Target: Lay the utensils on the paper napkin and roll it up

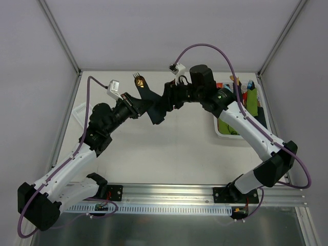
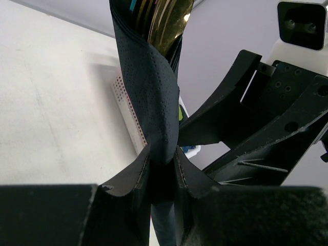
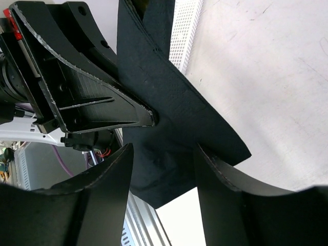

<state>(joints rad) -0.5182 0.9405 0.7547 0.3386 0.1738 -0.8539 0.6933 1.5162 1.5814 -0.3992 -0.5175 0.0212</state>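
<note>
The dark navy paper napkin is wrapped around the utensils and held up off the table between both arms. My left gripper is shut on the rolled part; the jaws pinch it tight. The gold spoon bowl and a sliver of teal fork poke out of the roll's far end, as the top view shows. My right gripper is open, its fingers either side of the napkin's loose flap without pinching it.
A white tray at the right holds green, pink and dark rolled bundles. A white perforated basket lies at the left edge; it also shows in the right wrist view.
</note>
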